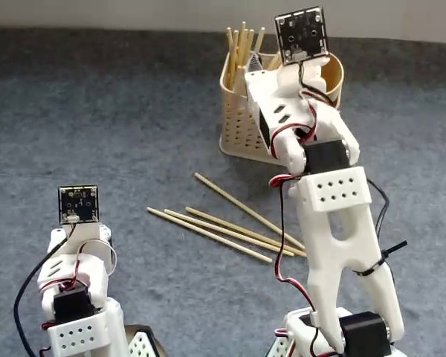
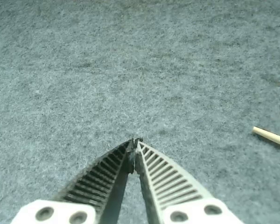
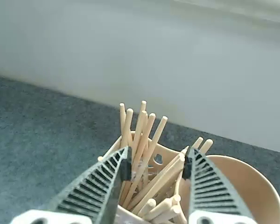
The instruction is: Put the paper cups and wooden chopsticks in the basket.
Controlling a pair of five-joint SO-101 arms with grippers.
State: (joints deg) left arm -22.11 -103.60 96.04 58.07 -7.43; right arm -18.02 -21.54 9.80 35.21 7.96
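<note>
**Four chopsticks loose on the carpet, right arm over the basket**

Two arms stand in very different poses. The right arm [image 1: 327, 193] is stretched far forward and upward, its wrist tipped down over the basket [image 1: 241, 130] at the far edge of the grey carpet [image 1: 97, 111]. Its own view shows the right gripper [image 3: 156, 156] with jaws spread wide and nothing grasped; the upright chopsticks in the basket [image 3: 142, 135] rise into the gap between the two ribbed fingers. The left arm [image 1: 78, 275] sits folded back at the near left corner, well apart from everything. The left gripper [image 2: 134, 140] points down at bare carpet, its jaws pressed together tip to tip with nothing between them; one chopstick tip [image 2: 270, 136] lies off to the side.

By count: one paper cup shows, standing inside the basket beside the sticks, its open mouth plain in the right wrist view. One bundle of chopsticks stands in the basket, too crowded to number exactly. Four loose chopsticks [image 1: 230, 227] lie on the carpet between the two arms, near the basket, three of them almost parallel and the fourth angled across toward the right arm's base.
</note>
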